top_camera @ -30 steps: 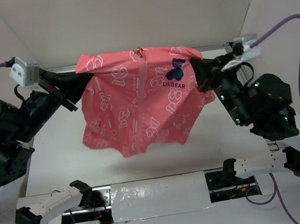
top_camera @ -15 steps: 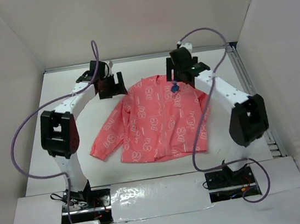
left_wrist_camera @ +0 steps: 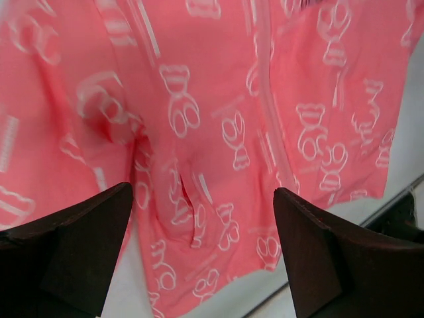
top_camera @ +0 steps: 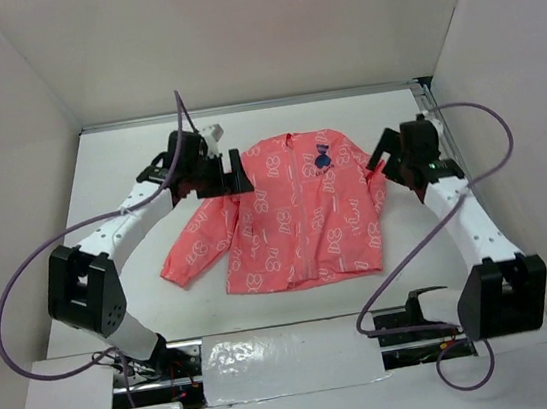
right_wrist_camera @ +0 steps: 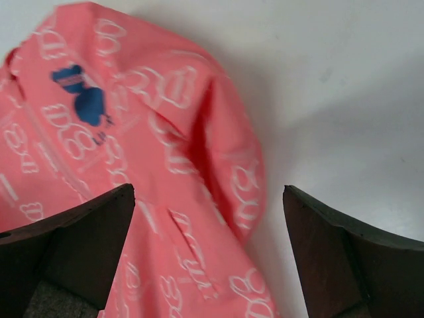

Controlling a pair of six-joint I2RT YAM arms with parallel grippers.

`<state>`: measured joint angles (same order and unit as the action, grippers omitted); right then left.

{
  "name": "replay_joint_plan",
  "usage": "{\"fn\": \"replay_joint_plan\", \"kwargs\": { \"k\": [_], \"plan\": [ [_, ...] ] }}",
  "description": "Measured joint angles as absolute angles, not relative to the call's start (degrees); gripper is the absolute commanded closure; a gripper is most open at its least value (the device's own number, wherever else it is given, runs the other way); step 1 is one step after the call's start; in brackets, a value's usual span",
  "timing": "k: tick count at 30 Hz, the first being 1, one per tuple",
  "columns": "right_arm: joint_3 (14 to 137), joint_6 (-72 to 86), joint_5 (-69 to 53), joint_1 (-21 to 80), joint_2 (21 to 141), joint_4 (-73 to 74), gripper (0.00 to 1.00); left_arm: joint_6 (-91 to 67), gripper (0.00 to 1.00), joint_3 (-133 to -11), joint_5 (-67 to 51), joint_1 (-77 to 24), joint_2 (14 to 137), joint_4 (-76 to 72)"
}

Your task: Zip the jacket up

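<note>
The coral-pink jacket (top_camera: pixel 300 216) with white bear prints lies flat on the white table, collar toward the far wall and only the left sleeve spread. Its front panels meet along the centre zipper line (left_wrist_camera: pixel 264 99), and the dark blue emblem (right_wrist_camera: pixel 83 99) shows on the chest. My left gripper (top_camera: pixel 233 173) hovers open over the jacket's left shoulder. In the left wrist view the left gripper (left_wrist_camera: pixel 202 258) has only pink cloth below it and nothing between its fingers. My right gripper (top_camera: pixel 384 154) stands open at the jacket's right sleeve; the right gripper (right_wrist_camera: pixel 209 255) spans cloth and bare table.
White enclosure walls stand close on the left, far and right sides. A metal rail (top_camera: pixel 438 132) runs along the table's right edge. Purple cables (top_camera: pixel 29 262) loop from both arms. The arm bases (top_camera: pixel 154 366) sit at the near edge.
A second ago both grippers held the jacket up by its shoulders. Both have opened and let go, and the jacket now lies flat. The right arm has swung out to the right.
</note>
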<state>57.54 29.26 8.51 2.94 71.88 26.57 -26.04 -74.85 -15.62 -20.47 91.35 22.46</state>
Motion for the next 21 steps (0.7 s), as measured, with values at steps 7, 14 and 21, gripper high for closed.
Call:
{"fn": "replay_joint_plan", "kwargs": {
  "k": [7,14,21],
  "plan": [
    [45.34,30.7,1.1,-7.53,67.59,26.68,0.06,-28.91,0.01,-64.58,-21.23,-26.0,94.83,20.27],
    [46.65,31.66,-4.43,-6.17,81.71,22.83,0.35,-29.95,0.01,-61.63,-25.43,-26.85,99.0,16.05],
    [53.8,33.85,1.08,-3.64,90.85,26.0,1.0,-30.24,0.01,-58.85,-28.73,-23.55,101.54,13.43]
  ]
}}
